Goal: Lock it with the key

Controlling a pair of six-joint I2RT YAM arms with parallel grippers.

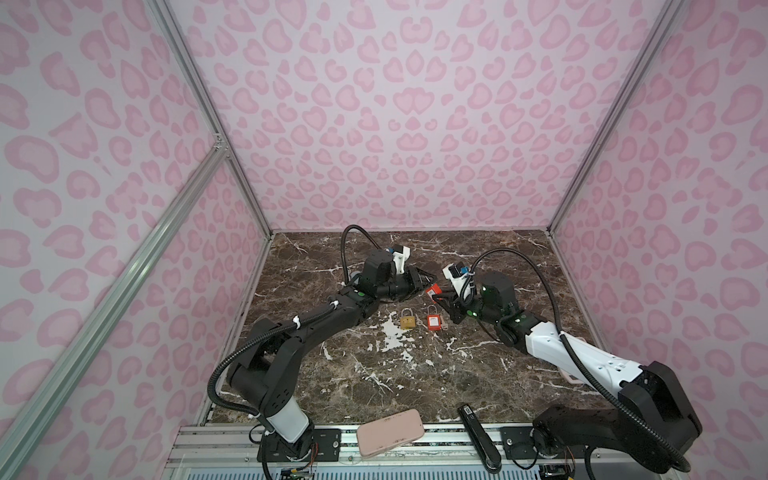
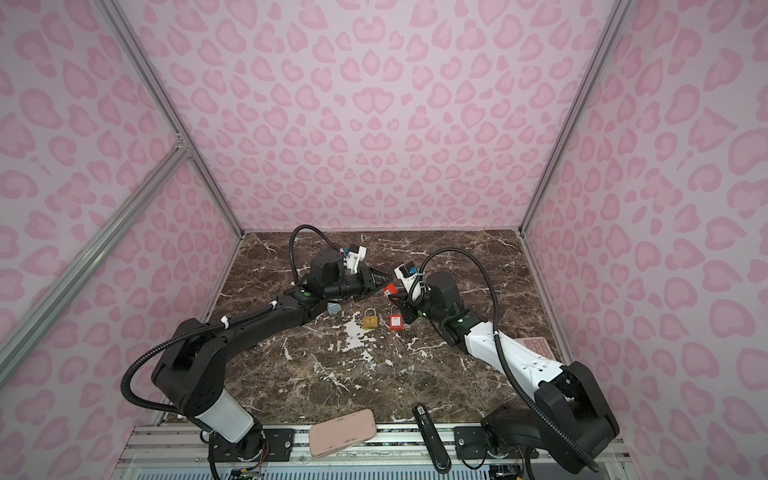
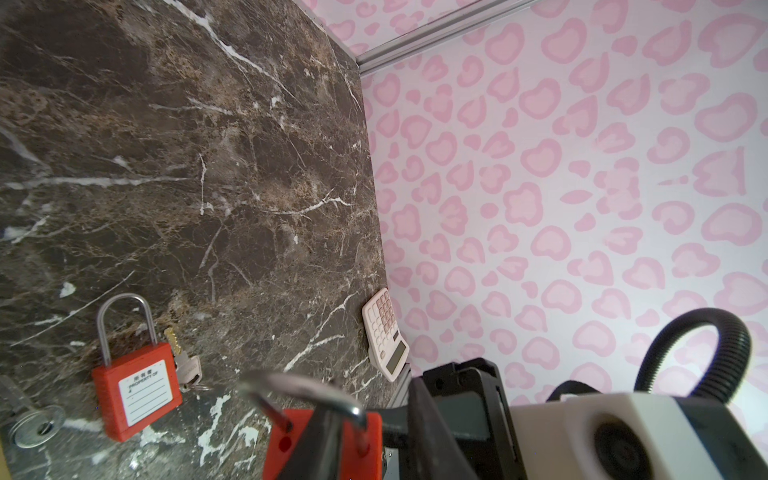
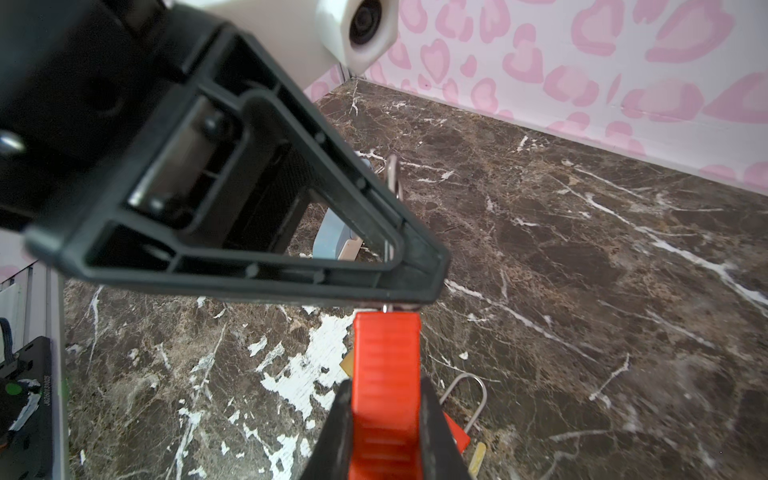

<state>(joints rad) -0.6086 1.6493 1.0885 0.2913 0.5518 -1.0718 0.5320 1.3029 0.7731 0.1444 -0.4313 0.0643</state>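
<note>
A red padlock (image 1: 435,289) hangs above the table between both grippers. My right gripper (image 4: 386,384) is shut on its ribbed red body (image 4: 384,353). My left gripper (image 3: 374,399) is at the steel shackle (image 3: 299,384); its fingers (image 3: 328,436) stand apart, one in front of the shackle, not pinching it. A second red padlock (image 3: 137,395) lies flat on the marble with a small key (image 3: 183,361) beside it. A silver key (image 3: 33,419) lies near a brass padlock (image 1: 407,320). No key shows in the held padlock.
A pink calculator (image 3: 384,334) lies at the table's right edge by the wall. A pink phone case (image 1: 390,432) and a black stapler (image 1: 478,436) sit at the front edge. A small blue-grey object (image 2: 333,308) lies under my left arm.
</note>
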